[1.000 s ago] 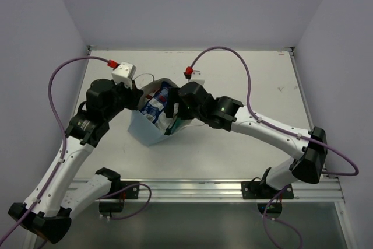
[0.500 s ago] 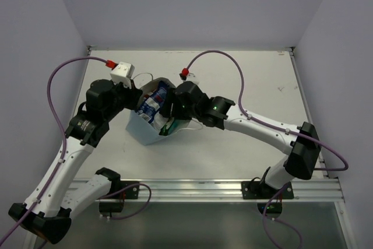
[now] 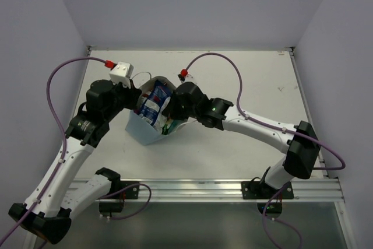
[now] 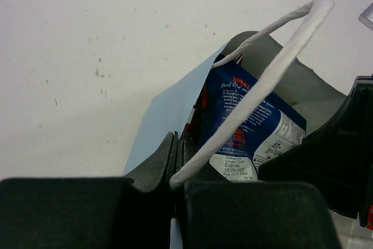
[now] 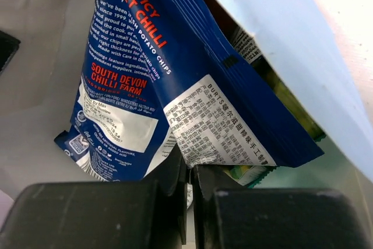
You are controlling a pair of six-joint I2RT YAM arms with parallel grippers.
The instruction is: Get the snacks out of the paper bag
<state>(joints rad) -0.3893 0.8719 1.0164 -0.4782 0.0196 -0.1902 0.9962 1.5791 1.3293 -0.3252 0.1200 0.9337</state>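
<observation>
Currently paper bag (image 3: pixel 144 134) on counter (image 3: pixel 256 74), left half, about midway between far and near edges, mouth open. Left pincer (image 4: pixel 178 151) fingers together, clamped on bag rim beside white handle (image 4: pixel 274 65). Right pincer (image 5: pixel 189 174) reaches into bag mouth, fingers pressed together on lower edge of blue packet (image 5: pixel 148 74). Blue packet lies inside bag, label text facing right wrist camera. Green packet (image 5: pixel 289 107) lies behind it, against light-blue bag wall. Red packet edge (image 4: pixel 201 98) shows deeper inside.
</observation>
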